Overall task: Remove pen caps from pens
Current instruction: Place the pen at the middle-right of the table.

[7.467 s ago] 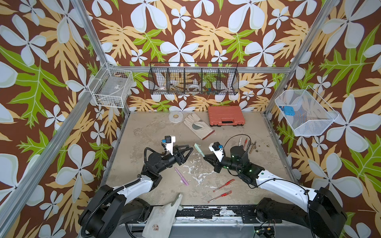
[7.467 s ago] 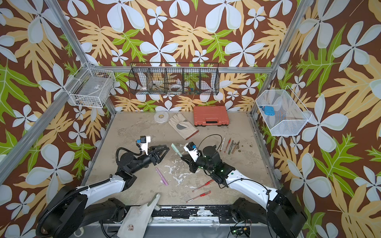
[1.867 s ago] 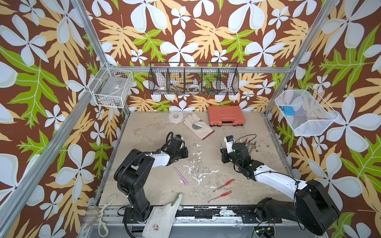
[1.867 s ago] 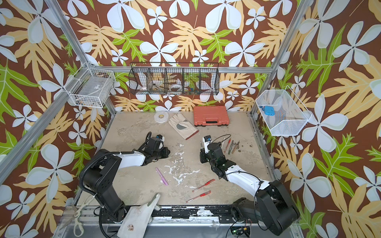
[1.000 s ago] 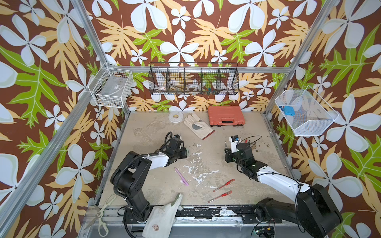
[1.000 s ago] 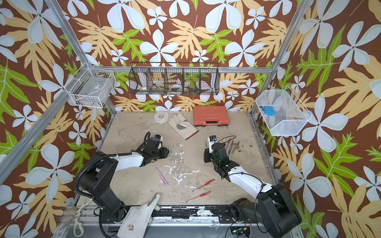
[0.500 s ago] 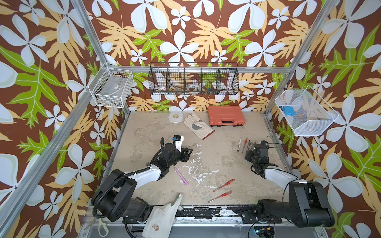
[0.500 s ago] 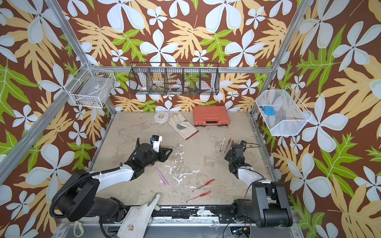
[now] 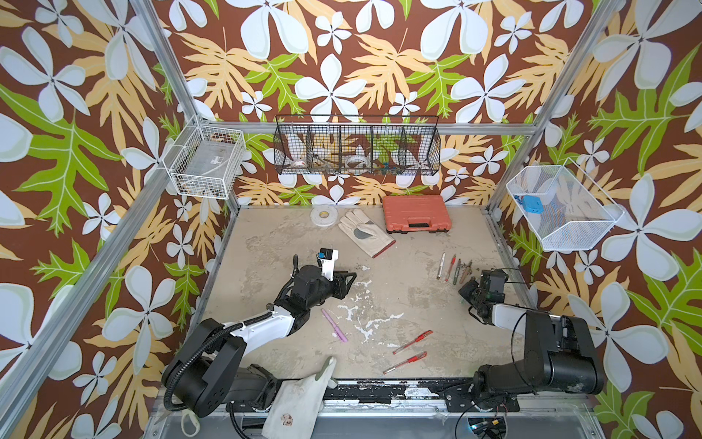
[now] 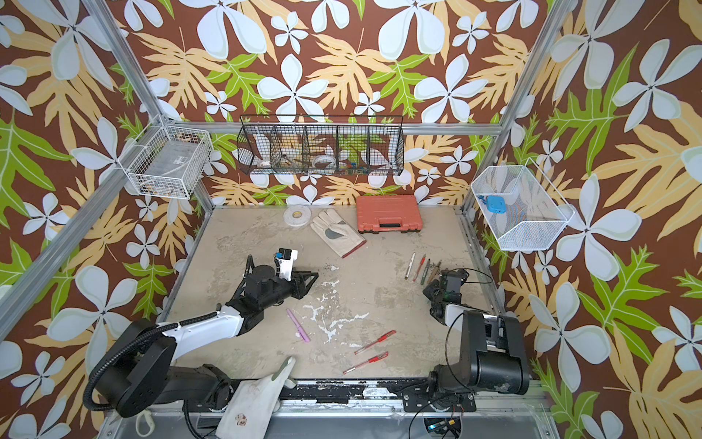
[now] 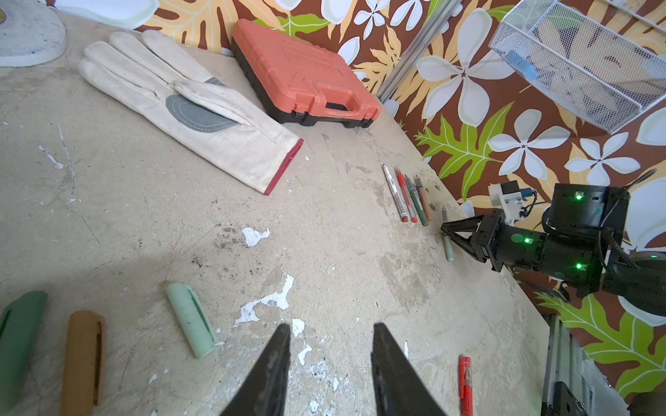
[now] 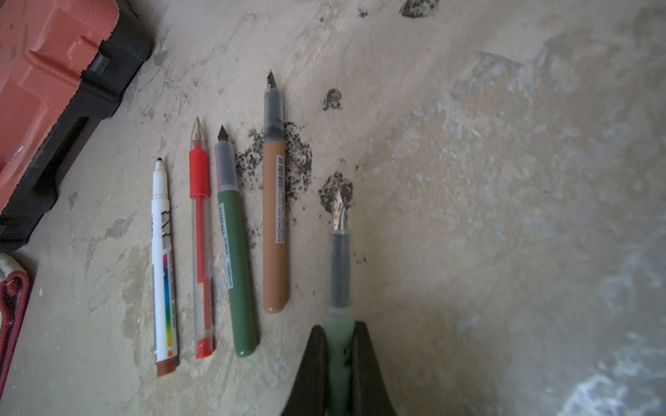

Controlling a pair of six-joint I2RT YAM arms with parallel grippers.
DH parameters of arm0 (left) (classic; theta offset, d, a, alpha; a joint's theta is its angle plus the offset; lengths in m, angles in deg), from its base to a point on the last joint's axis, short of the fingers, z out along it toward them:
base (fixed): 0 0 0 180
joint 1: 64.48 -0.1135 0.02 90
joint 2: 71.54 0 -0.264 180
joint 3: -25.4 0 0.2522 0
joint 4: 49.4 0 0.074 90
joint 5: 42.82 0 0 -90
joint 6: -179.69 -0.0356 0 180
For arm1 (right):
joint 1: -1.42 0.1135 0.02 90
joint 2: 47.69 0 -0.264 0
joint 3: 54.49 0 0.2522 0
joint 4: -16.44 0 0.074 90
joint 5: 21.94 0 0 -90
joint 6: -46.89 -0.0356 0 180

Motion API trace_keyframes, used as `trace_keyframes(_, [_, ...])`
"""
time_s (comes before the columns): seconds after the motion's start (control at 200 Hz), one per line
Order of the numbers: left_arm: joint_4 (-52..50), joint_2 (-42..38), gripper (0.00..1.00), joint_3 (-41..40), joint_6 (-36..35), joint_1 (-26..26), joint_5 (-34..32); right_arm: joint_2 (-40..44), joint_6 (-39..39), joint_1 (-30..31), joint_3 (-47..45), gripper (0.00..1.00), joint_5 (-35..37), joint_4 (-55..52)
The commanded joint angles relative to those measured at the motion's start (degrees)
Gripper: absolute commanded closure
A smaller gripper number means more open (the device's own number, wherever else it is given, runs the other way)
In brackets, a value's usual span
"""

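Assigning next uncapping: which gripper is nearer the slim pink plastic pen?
Left. Left gripper hovers just beyond the pink pen; right gripper, holding a pale green pen, sits far across.

Far along your bench [image 9: 266,243], an orange tool case [image 9: 416,213], a pale work glove [image 9: 364,232] beside it (red-trimmed cuff), a white tape roll [image 9: 324,216], black wire basket [image 9: 418,152] above, blue block [image 9: 530,203] in a white mesh basket [image 9: 581,235]

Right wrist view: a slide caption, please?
Right gripper grips an uncapped pale green pen beside four uncapped pens on the table.
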Motion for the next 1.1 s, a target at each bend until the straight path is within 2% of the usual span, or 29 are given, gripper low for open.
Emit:
trace_keyframes(0.0, [2.1,-0.3,0.61,-0.1,-0.7,0.1,0.2,-0.7,-0.7,-0.3,0.2,0.84,-1.6,0.3])
trace_keyframes(0.175, [2.2,-0.7,0.61,-0.1,-0.6,0.1,0.4,0.6,0.4,-0.3,-0.1,0.72,-2.6,1.0])
trace_keyframes(0.405, [2.3,-1.3,0.61,-0.2,-0.5,0.1,0.2,9.8,1.4,0.9,-2.3,0.69,-3.2,0.6])
trace_keyframes(0.616, [2.7,-1.6,0.61,-0.5,-0.5,0.1,0.9,23.6,7.0,10.3,-2.8,0.68,2.2,-3.6])
trace_keyframes(0.796, [-0.2,-3.9,0.61,0.5,3.5,0.5,0.1,29.5,13.4,18.5,-3.2,0.67,-0.8,-1.8])
trace_keyframes(0.951, [-13.2,-10.6,0.61,1.2,10.4,3.3,-11.0,27.3,17.5,25.0,-2.0,0.67,-5.3,1.2])
trace_keyframes(1.091, [-30.4,-15.0,0.61,2.8,15.2,3.6,-13.4,21.0,20.6,31.4,1.9,0.68,-4.4,0.0])
